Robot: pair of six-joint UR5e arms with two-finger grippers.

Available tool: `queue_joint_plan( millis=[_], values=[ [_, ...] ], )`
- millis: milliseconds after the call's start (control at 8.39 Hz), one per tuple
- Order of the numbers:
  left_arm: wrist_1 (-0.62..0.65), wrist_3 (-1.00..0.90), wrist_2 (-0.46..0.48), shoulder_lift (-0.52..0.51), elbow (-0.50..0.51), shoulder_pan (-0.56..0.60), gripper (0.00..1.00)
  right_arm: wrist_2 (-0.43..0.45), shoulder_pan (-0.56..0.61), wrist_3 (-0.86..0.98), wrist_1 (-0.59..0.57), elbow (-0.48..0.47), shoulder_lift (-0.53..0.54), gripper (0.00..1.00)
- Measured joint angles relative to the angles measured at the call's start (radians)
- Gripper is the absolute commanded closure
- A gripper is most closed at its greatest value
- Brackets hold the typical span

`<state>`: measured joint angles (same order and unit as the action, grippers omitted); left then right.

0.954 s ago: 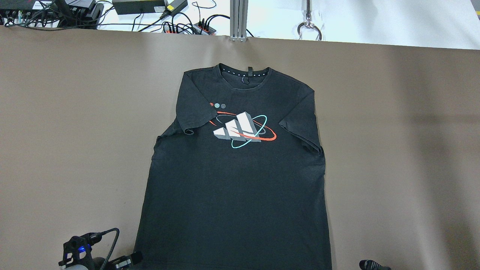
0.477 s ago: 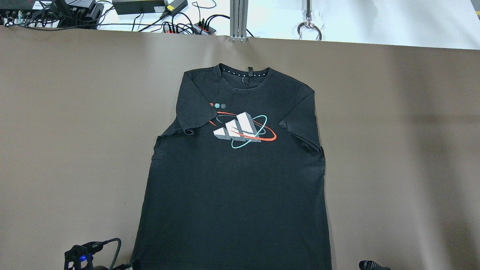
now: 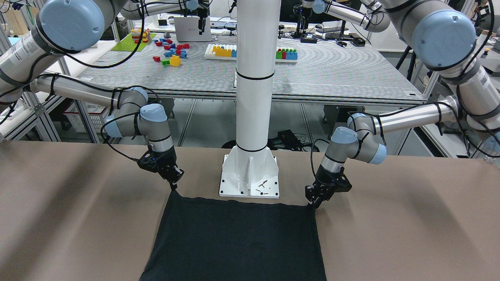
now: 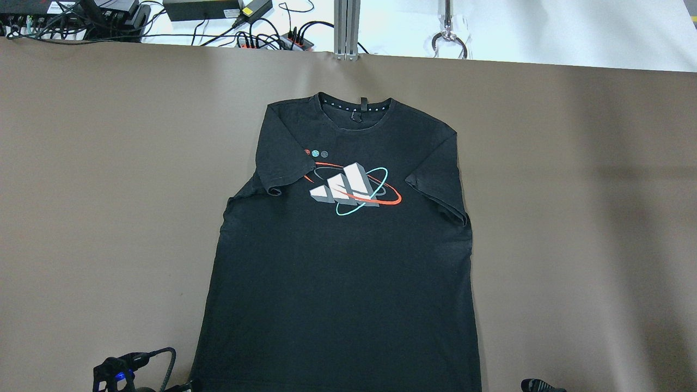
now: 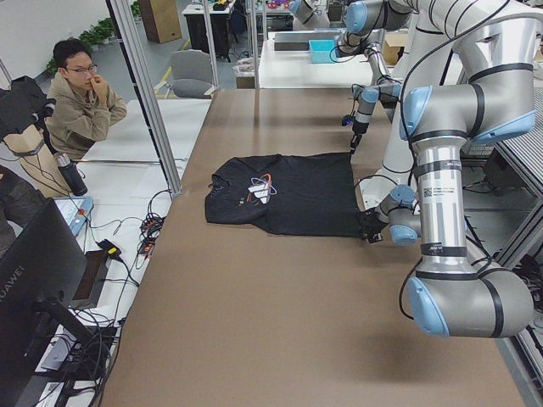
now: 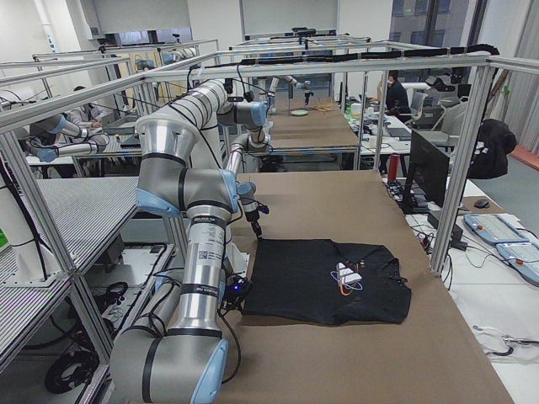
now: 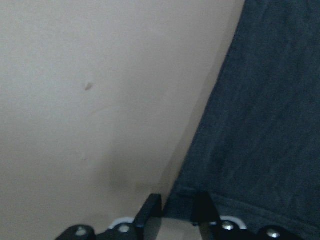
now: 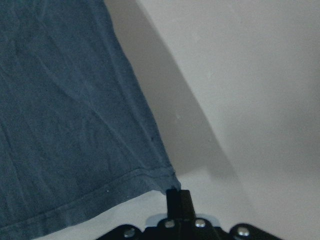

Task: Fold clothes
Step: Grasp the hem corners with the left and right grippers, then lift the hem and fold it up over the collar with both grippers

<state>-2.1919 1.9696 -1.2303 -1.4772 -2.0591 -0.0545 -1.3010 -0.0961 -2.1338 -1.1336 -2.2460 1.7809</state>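
Note:
The clothes are one black T-shirt (image 4: 343, 261) with a white, red and teal print, lying flat on the brown table, collar at the far side. Its plain back hem (image 3: 238, 203) runs in front of the white pole. My left gripper (image 3: 315, 203) stands at one hem corner. In the left wrist view its fingers (image 7: 154, 212) are apart, so it is open, with the hem corner (image 7: 180, 202) between them. My right gripper (image 3: 174, 186) is at the other hem corner, which rises to a point. Its fingers (image 8: 178, 200) are pressed together, shut on that corner (image 8: 167, 180).
The white pole's base plate (image 3: 250, 177) stands just behind the hem, between the two grippers. Cables and power strips (image 4: 261, 32) lie beyond the table's far edge. A person (image 5: 81, 97) sits past that far side. Bare brown table (image 4: 572, 218) flanks the shirt.
In the overhead view my left gripper and its cable have slid back toward the near edge, and the fingers are nearly out of frame. The shirt lies as before.

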Motion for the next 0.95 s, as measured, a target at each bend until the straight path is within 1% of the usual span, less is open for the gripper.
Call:
queue_joint_plan(
  millis=[358,715,835,954],
  values=[
    [0.000,0.000,-0.003,-0.001,-0.015,-0.001,1.00,0.000,0.001,-0.001,0.000,-0.002,0.000,1.00],
    [0.000,-0.004,-0.018,0.036,-0.109,0.006,1.00,-0.008,0.020,0.006,-0.001,-0.042,-0.001,1.00],
    [0.000,-0.009,-0.029,0.033,-0.138,0.020,1.00,-0.040,0.061,0.037,-0.001,-0.068,-0.005,1.00],
    [0.006,-0.019,-0.070,0.020,-0.161,0.075,1.00,-0.135,0.148,0.105,-0.003,-0.089,-0.013,1.00]
  ],
)
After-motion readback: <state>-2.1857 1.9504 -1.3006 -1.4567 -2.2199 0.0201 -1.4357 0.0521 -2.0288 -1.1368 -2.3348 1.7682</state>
